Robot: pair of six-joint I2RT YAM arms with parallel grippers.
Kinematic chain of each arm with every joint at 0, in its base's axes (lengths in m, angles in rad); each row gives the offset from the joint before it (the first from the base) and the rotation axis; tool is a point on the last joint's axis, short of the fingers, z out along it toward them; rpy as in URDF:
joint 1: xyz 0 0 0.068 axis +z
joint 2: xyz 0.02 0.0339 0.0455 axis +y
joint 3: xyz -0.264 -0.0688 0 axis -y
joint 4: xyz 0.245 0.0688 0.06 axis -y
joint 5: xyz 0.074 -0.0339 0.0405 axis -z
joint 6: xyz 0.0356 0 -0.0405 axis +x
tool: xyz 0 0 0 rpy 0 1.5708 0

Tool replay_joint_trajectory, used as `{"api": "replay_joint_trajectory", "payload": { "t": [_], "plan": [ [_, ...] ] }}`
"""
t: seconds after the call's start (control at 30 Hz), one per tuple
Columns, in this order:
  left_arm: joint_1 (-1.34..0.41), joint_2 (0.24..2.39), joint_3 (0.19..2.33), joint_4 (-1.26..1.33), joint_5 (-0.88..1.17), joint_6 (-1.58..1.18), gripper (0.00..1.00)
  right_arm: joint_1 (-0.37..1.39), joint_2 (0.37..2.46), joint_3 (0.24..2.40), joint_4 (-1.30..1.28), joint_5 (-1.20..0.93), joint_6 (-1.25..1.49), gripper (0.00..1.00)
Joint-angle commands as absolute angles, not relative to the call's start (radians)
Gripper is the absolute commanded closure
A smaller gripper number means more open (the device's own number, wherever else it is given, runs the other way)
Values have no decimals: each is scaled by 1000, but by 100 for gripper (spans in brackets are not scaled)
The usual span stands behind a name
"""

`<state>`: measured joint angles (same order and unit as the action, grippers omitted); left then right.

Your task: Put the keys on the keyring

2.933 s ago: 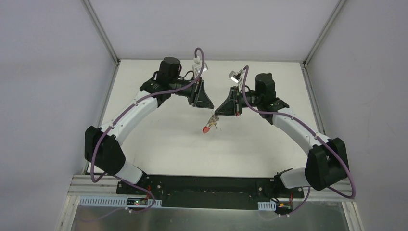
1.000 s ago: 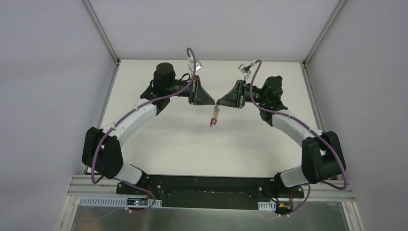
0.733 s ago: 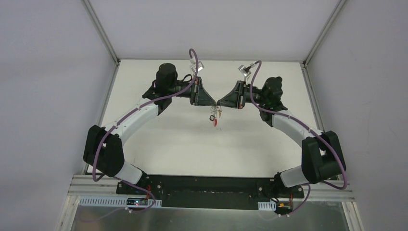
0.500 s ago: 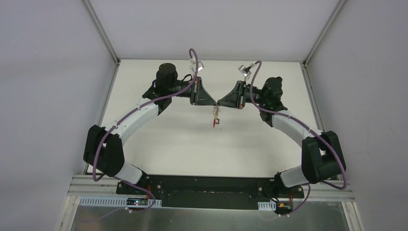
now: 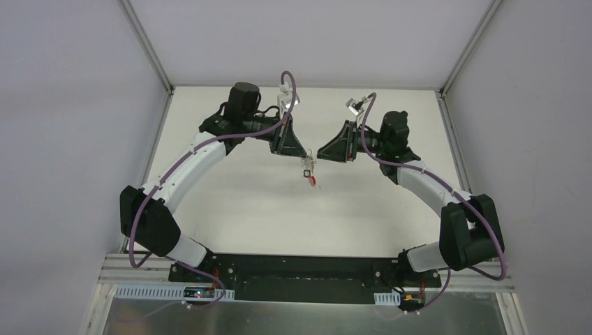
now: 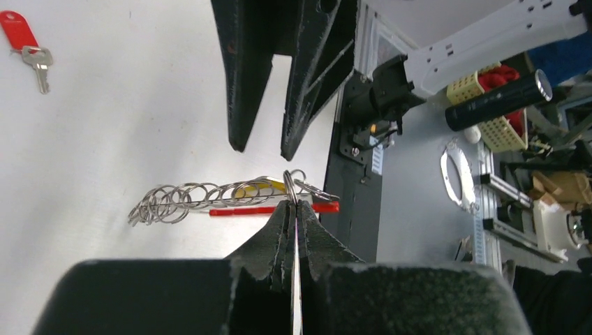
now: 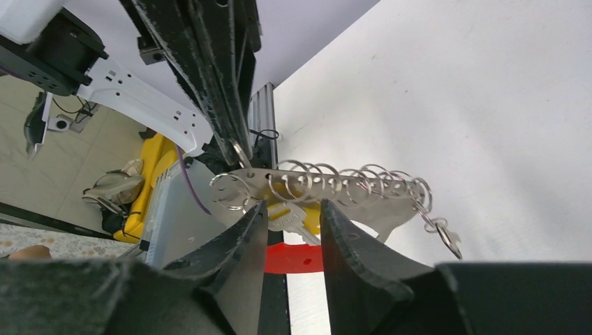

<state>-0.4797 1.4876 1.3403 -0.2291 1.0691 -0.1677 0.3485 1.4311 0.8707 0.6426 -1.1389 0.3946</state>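
Overhead, two arms meet tip to tip above the far middle of the table (image 5: 230,202)

Left gripper (image 5: 304,155): clenched on a thin wire ring at the upper end of the keyring (image 5: 310,176), the two fingers pressed flat together with only the wire between them.

Keyring: hangs from that grip toward 6 o'clock in the overhead view. From the wrists it reads as a red strip (image 6: 272,209) beside a row of grey wire loops (image 6: 178,201), with a yellow piece (image 7: 294,208) tucked among them, too hidden to identify.

Right gripper (image 5: 320,152): released, jaws apart. It sits at 3 o'clock of the left one, its tips just beside the keyring and not touching it.

Red key (image 6: 17,31): flat on the table, at 10 o'clock in the left wrist view, well apart from the keyring
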Motion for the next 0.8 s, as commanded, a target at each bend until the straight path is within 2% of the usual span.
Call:
{"api": "replay_joint_trajectory", "payload": {
  "t": [0.0, 0.23, 0.53, 0.77],
  "plan": [
    [-508, 1489, 1457, -595, 1053, 142, 100, 343, 1361, 935, 478, -1164, 209, 63],
    [-552, 1543, 1561, -838, 1025, 308, 100, 358, 1353, 967, 465, -1224, 204, 55],
    [-575, 1540, 1560, -787, 1044, 258, 100, 421, 1346, 963, 440, -1289, 165, 51],
    [-585, 1551, 1550, -747, 1070, 219, 100, 464, 1363, 975, 360, -1269, 92, 56]
  ]
}}
